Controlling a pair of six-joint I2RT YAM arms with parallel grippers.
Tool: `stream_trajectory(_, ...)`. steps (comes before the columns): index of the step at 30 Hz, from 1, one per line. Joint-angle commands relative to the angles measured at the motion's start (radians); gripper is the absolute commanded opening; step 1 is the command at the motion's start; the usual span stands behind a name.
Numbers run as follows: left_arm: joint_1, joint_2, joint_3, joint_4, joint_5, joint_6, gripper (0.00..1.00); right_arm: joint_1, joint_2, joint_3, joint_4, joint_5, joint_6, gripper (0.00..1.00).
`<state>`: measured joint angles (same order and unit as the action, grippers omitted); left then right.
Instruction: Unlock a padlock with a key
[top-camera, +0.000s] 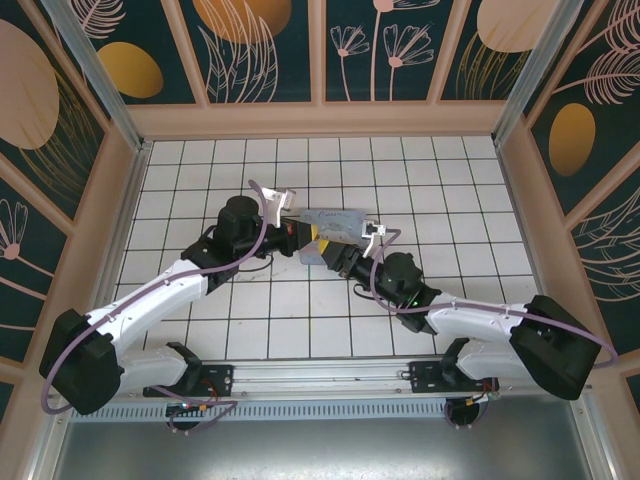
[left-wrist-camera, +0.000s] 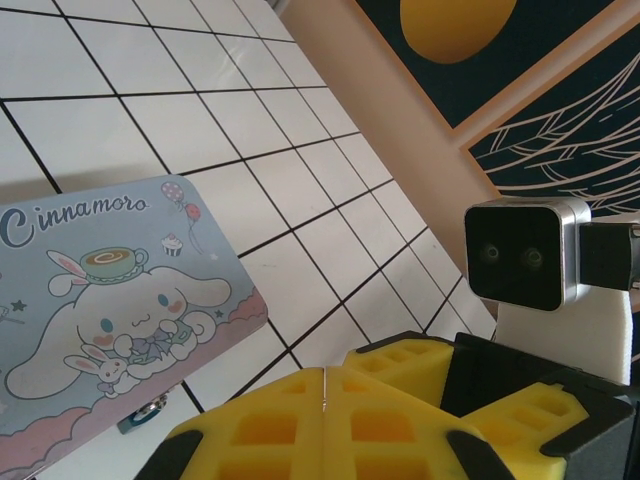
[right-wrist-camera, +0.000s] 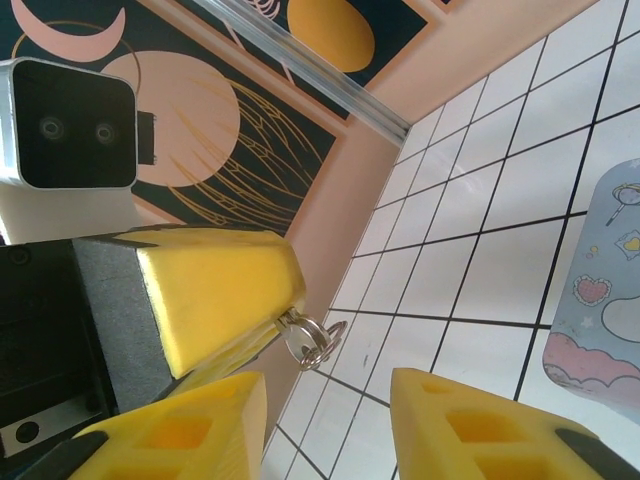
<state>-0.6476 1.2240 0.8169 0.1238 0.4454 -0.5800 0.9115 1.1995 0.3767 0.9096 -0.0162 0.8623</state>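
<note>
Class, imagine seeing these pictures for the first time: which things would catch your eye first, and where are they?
First comes the pale blue cartoon tin at the middle of the tiled floor, where both arms meet over it. Next is the left hand, its bright yellow fingers shut on what looks like the small key. The key's ring dangles in front of the open right hand.
</note>
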Motion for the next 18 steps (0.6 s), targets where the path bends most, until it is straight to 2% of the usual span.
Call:
stream_trajectory(1, -0.005, 0.0, 0.007, 0.04, 0.016, -0.011, 0.0, 0.007, 0.001, 0.039, 0.032, 0.01, -0.012, 0.38)
stream_trajectory(7, -0.005, 0.0, 0.01, 0.046, 0.028, -0.017, 0.0, 0.0, 0.041, 0.069, 0.052, 0.002, -0.011, 0.37)
stream_trajectory(13, -0.004, 0.0, 0.009, 0.054, 0.034, -0.024, 0.0, -0.01, 0.07, 0.097, 0.064, -0.013, -0.009, 0.3)
stream_trajectory(16, -0.005, 0.001, 0.006, 0.061, 0.037, -0.03, 0.0, -0.015, 0.077, 0.099, 0.073, -0.019, -0.003, 0.18)
stream_trajectory(18, -0.005, 0.002, 0.002, 0.068, 0.042, -0.038, 0.0, -0.02, 0.08, 0.094, 0.089, -0.021, 0.008, 0.05)
